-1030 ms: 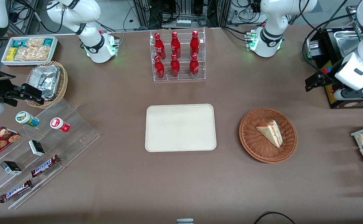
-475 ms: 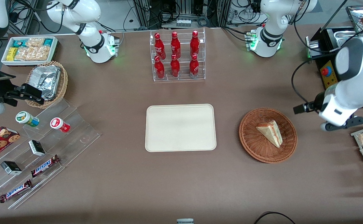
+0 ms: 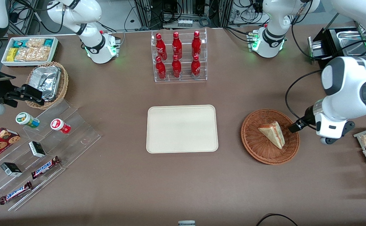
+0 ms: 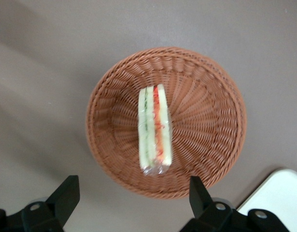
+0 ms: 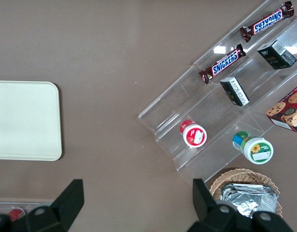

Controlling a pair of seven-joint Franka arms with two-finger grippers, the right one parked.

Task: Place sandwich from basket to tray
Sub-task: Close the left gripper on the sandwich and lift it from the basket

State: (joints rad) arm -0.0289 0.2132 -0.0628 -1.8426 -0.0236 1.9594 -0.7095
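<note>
Gripper [image 4: 131, 203] spread wide, empty, hovering high above the basket [image 3: 255, 147] at the working arm's end; sandwich [image 3: 272, 134] lies mid-basket, long axis perpendicular to the finger line, tray [image 3: 182, 129] well apart.

Snacks all over the brown desk [image 3: 114, 188]

Six red bottles [image 3: 177, 56] in a clear rack, two Snickers bars [image 3: 29, 180] on clear acrylic steps [image 3: 76, 138].

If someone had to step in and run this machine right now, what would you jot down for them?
Gripper: open, empty, hovering above the round reddish-brown wicker basket.
Triangular sandwich wedge with red, white and green filling: lying in that basket, untouched.
Flat cream rectangular tray: bare, beside the basket toward the parked arm's end.
Done: only the approach.
Left: descend, grasp the sandwich, carry it over, set it on the tray.
</note>
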